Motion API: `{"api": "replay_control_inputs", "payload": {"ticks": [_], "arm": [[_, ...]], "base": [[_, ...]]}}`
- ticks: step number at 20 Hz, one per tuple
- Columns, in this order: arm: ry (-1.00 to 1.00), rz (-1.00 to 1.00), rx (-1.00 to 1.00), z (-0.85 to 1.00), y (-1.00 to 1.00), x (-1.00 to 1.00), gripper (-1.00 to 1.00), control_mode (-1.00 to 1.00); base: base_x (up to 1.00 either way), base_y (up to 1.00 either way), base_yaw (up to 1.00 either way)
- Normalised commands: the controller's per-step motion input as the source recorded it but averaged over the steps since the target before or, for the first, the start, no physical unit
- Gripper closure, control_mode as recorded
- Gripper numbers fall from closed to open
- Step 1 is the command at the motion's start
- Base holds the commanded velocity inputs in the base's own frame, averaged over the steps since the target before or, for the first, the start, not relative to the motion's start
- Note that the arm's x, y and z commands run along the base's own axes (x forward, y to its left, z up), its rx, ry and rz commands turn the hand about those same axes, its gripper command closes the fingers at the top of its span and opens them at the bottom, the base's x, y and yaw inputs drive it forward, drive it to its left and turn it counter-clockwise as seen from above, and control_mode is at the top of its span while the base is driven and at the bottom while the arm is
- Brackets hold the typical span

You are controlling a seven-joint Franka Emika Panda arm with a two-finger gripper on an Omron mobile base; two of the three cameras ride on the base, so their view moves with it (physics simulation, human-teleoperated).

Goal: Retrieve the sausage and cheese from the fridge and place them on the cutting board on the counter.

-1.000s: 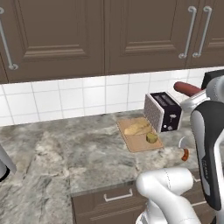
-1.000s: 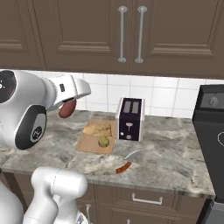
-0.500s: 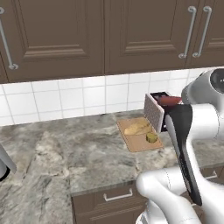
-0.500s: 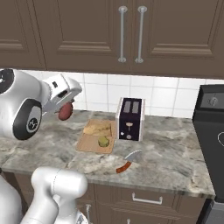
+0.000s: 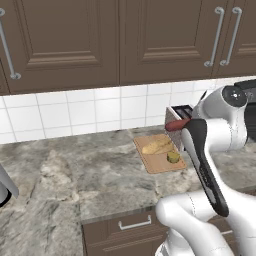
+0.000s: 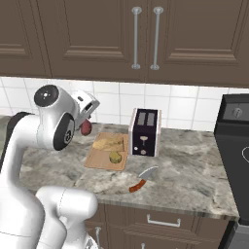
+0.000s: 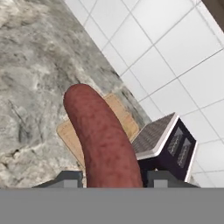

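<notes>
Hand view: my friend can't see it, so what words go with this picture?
A reddish-brown sausage sticks out from the pincer, held above a tan cutting board on a marbled counter. A toaster stands beside the board.

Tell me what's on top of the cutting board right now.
On the cutting board lie a pale bread-like piece and a small yellowish round item. In the hand view the sausage covers most of the board.

I see the toaster (image 6: 144,132) on the counter (image 6: 194,170), and the cutting board (image 6: 98,160) just left of it with a pale loaf (image 6: 108,142) and a yellowish chunk (image 6: 115,157) on it. A knife (image 6: 141,179) lies in front of the toaster. My gripper (image 6: 87,121), left of the toaster above the board's far end, holds the sausage (image 6: 86,127).
</notes>
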Motion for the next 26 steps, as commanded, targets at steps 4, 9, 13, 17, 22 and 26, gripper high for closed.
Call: {"api": "replay_control_inputs", "payload": {"ticks": [4,9,13,17,22,26], "arm": [[0.06,0.01,0.0,-0.53,0.01,0.65,1.0,-1.0],[0.1,0.0,-0.03,-0.6,0.07,0.61,1.0,-1.0],[0.09,0.0,-0.01,-0.59,0.11,0.62,1.0,-1.0],[0.23,0.0,0.0,-0.33,0.02,0.6,1.0,-1.0],[0.22,0.01,0.0,-0.35,0.0,0.47,1.0,-1.0],[0.1,0.03,0.0,-0.57,0.0,0.48,1.0,-1.0]], "base": [[0.0,0.0,0.0],[0.0,0.0,0.0],[0.0,0.0,0.0],[0.0,0.0,0.0],[0.0,0.0,0.0],[0.0,0.0,0.0]]}}
